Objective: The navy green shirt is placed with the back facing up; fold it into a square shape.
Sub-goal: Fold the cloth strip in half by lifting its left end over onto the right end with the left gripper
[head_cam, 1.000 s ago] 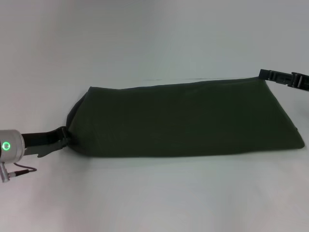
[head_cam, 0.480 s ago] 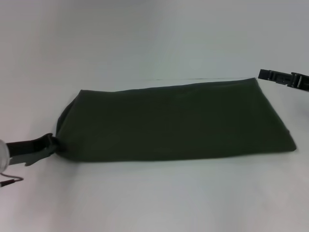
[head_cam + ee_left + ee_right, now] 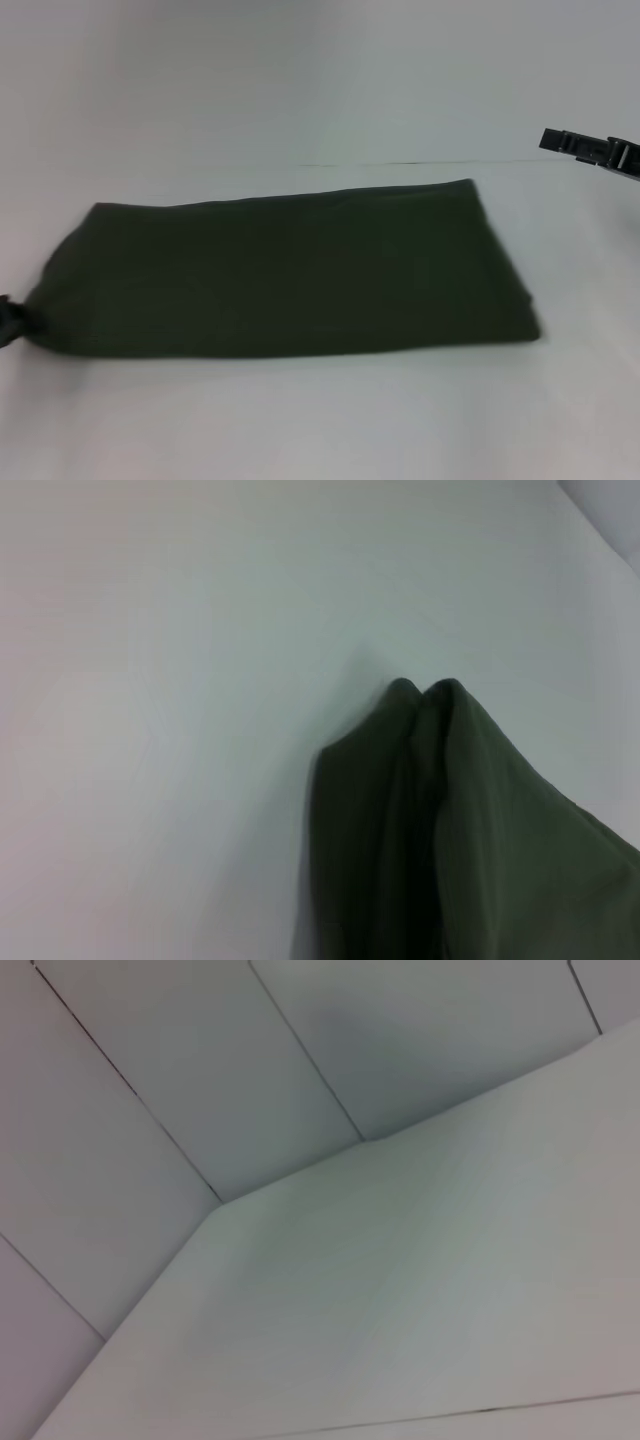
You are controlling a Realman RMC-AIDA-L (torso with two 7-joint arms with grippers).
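The left gripper (image 3: 8,322) has its jaws clamped on a bunched corner of the navy green shirt (image 3: 285,270), which lies folded on the tabletop (image 3: 320,420). The right gripper (image 3: 592,152) hangs well apart; jaw state cannot be told.

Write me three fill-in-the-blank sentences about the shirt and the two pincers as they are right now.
1. The navy green shirt lies folded into a long ____ band on the white table.
2. The left pincer grips the shirt's ____ end.
3. The right pincer hangs ____ from the shirt.

Missing words: flat; left; apart
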